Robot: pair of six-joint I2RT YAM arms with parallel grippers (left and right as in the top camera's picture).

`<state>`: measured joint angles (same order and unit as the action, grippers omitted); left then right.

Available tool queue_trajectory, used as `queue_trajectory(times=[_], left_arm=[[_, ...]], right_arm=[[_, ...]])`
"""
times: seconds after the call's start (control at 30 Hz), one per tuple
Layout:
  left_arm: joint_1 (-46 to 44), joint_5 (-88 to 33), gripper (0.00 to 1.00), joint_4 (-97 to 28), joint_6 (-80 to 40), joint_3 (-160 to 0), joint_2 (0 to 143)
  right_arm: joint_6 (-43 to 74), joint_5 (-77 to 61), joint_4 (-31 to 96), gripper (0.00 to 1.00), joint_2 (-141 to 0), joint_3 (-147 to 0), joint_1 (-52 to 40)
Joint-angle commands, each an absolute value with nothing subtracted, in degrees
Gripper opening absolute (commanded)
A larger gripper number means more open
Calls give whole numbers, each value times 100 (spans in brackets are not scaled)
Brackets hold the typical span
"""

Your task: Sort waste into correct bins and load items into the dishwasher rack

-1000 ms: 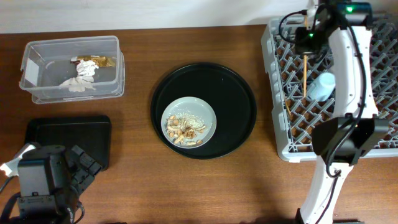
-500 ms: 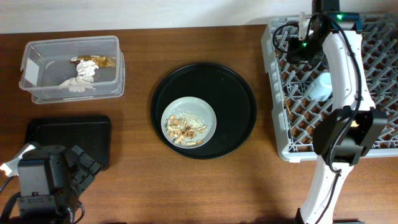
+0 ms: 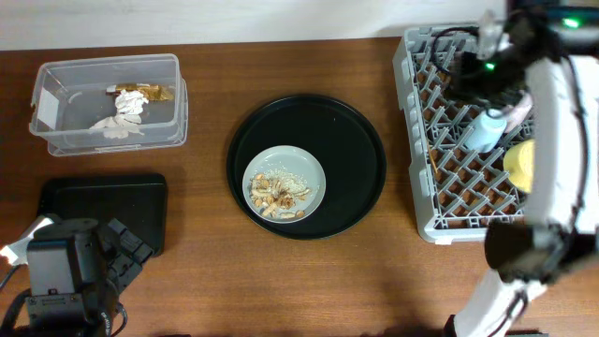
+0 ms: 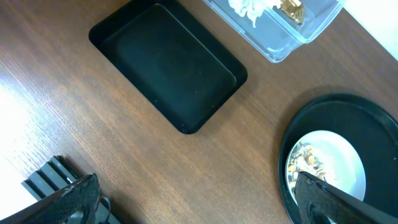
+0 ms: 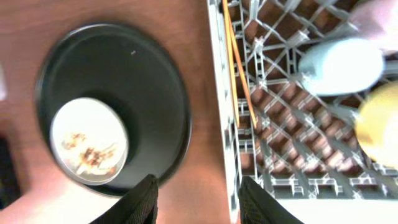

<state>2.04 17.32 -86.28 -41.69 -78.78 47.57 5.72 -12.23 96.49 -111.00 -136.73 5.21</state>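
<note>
The grey dishwasher rack stands at the right. A light blue cup and a yellow bowl lie in it, also seen in the right wrist view as the cup and the bowl. A grey-green plate with food scraps sits on the round black tray. The clear box holds white paper and a gold wrapper. The black rectangular tray holds nothing. My right gripper is open over the rack's left edge. My left gripper is open and empty.
The round black tray lies in the middle of the table. Wooden chopsticks lie in the rack near its left wall. My right arm reaches over the rack. A blurred pale pink shape shows at the rack's far side.
My right arm has swung to the right over the rack, uncovering the blue cup and the yellow bowl. The left arm has not moved.
</note>
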Motion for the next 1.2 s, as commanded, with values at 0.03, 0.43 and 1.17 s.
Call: queue_trajectory(times=[0.03,0.43,1.17], left_arm=[[217,1734,99,-8621,-4241,-7887,4755],[217,1734,99,-8621,-4241,-7887,4755],[217,1737,99,-8471,-4241,-7887,4755]], right_arm=[[703,-1310,9734,45,-10265,-13480,523],[998,-832,9732,98,-7918,-10836,1253],[1122,-958,9041,98,-7905,-9317,3068]])
